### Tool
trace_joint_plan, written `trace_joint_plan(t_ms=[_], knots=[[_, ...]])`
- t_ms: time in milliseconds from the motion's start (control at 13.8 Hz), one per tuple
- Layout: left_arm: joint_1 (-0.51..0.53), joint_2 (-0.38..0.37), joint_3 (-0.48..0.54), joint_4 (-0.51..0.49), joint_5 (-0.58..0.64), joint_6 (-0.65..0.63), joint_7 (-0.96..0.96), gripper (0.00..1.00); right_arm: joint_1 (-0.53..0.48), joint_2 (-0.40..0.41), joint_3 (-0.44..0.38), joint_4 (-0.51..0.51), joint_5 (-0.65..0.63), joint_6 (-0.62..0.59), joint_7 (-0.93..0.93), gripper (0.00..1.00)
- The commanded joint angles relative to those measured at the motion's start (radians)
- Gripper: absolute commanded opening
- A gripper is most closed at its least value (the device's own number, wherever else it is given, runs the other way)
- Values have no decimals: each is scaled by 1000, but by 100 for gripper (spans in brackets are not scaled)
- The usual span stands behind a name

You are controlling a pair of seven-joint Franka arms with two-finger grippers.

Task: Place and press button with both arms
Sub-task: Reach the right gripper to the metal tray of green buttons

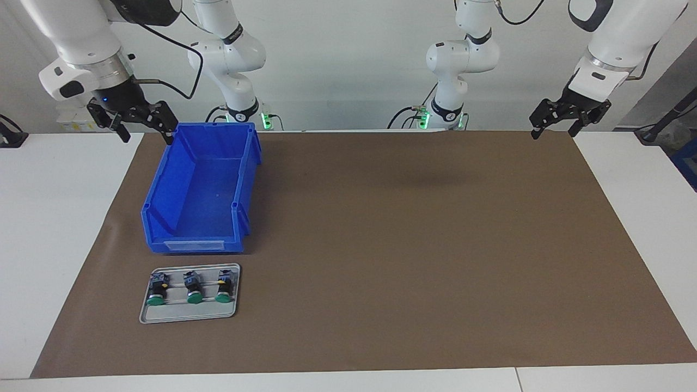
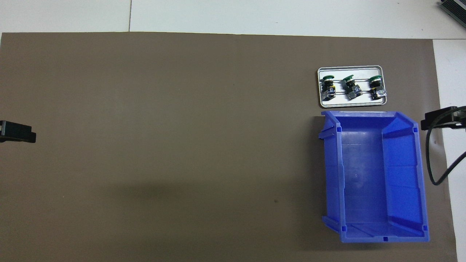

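Note:
Three buttons with green caps and black bodies lie side by side on a flat silver tray [image 1: 188, 312] toward the right arm's end of the table. One button [image 1: 192, 288] is the middle one, and it also shows in the overhead view [image 2: 350, 87]. My right gripper [image 1: 142, 129] is open and empty, raised beside the blue bin's corner nearest the tray. My left gripper [image 1: 555, 128] is open and empty, raised over the brown mat's side at the left arm's end. Both arms wait, away from the buttons.
An empty blue bin [image 1: 163, 188] stands on the brown mat [image 1: 408, 245], just nearer to the robots than the tray [image 2: 349, 103]. The bin's rim [image 2: 364, 114] nearly touches the tray. White tabletop borders the mat.

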Motion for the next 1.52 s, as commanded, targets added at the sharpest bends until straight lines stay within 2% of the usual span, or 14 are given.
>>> trace_joint_plan(t_ms=[0, 217, 362, 507, 724, 942, 1087, 1159, 1304, 1449], knots=[[9, -25, -10, -24, 18, -2, -3, 100, -7, -4, 7, -3, -19, 8, -5, 100], [9, -25, -10, -24, 18, -2, -4, 100, -5, -5, 7, -15, -6, 33, 13, 100], [9, -25, -10, -24, 18, -2, -3, 100, -8, 5, 7, -55, -6, 132, 39, 100], [9, -25, -10, -24, 18, -2, -3, 100, -21, 65, 7, -53, -3, 223, 35, 100], [9, -25, -10, -24, 18, -2, -5, 100, -30, 265, 7, 35, 51, 376, -58, 100], [9, -25, -10, -23, 18, -2, -3, 100, -45, 469, 7, 123, 51, 542, -154, 100], [9, -25, -10, -24, 18, -2, -3, 100, -45, 559, 8, 174, 68, 594, -197, 100], [9, -25, -10, -24, 18, -2, -5, 100, -44, 571, 8, 165, 89, 614, -241, 100], [9, -25, -10, -24, 16, -2, -3, 100, -47, 567, 8, 82, 105, 617, -358, 100], [9, -25, -10, -24, 18, -2, -3, 100, -51, 564, 8, 50, 106, 619, -393, 100]])
